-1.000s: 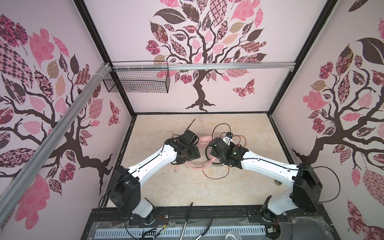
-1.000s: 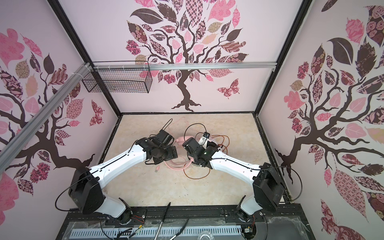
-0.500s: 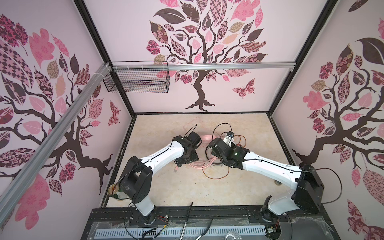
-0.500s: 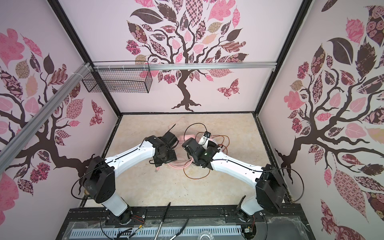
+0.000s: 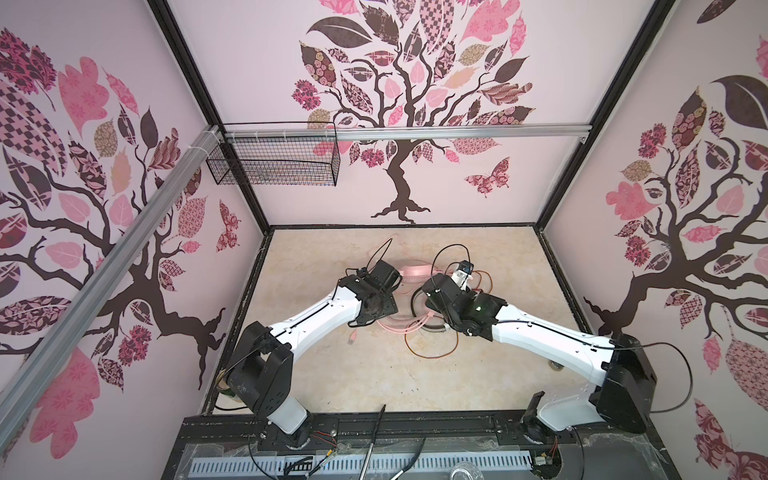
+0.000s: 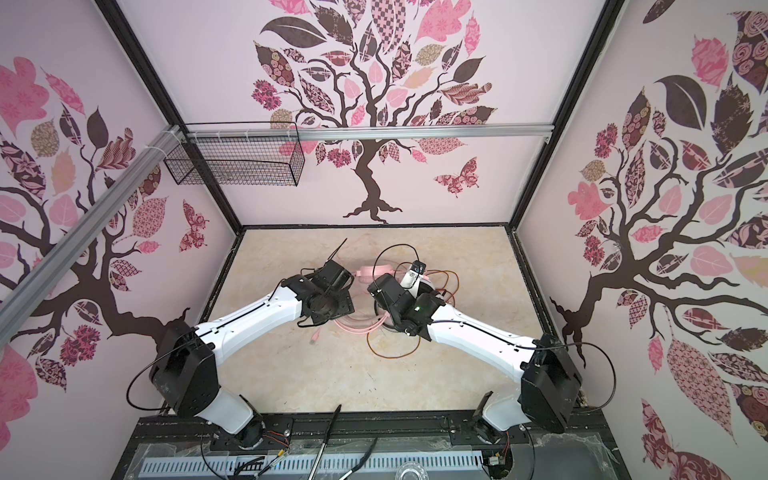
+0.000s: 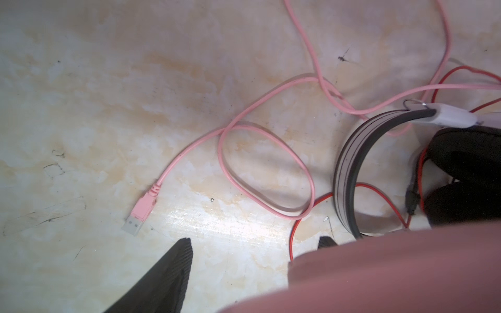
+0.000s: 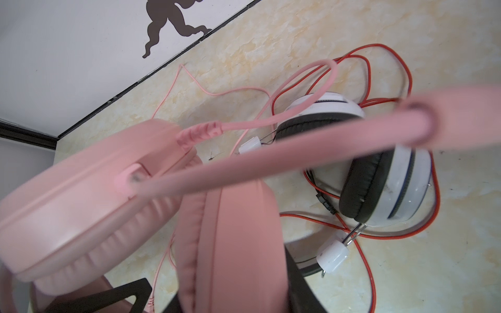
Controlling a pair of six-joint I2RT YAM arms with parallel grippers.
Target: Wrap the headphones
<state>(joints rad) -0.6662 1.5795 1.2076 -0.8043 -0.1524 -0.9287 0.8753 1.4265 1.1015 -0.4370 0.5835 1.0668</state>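
Headphones: two wired headsets sit mid-worktop with their cords crossed. The pink headset (image 8: 81, 203) is in hand and the white-and-black headset (image 8: 379, 173) lies flat just beyond it.
Nearest me: the USB plug (image 7: 142, 208) on the end of the pink cord (image 7: 313, 189) lies loose on the worktop (image 7: 81, 108), with a slack loop beside it.
Orange-red cord (image 7: 291, 241): it sprawls in wide loops around the white-and-black headset and passes under the pink cord in places.
Left tool (image 7: 256, 241): its jaws stand apart over bare worktop with nothing between them, close to the plug and the pink loop.
Right tool (image 8: 217, 271): I see it clamped on a pink earcup, and the microphone boom swings across its camera. I judge the headset to be raised off the worktop.
Handling: both headsets look light, with springy plastic bands and soft pads that give under a pinch. The cords are thin and limp, so they will snake and slip rather than keep a shape.
Where to hold: I would pinch the pink cord a little behind the plug's strain relief. I would keep the earcup grip as the anchor to wind around.
Risk: where the two cords cross, pulling the pink one could drag the orange-red one or the other headset along.
Far side: one strand of pink cord trails toward the back wall. The wire basket (image 5: 274, 162) hangs on that wall, well apart from the work.
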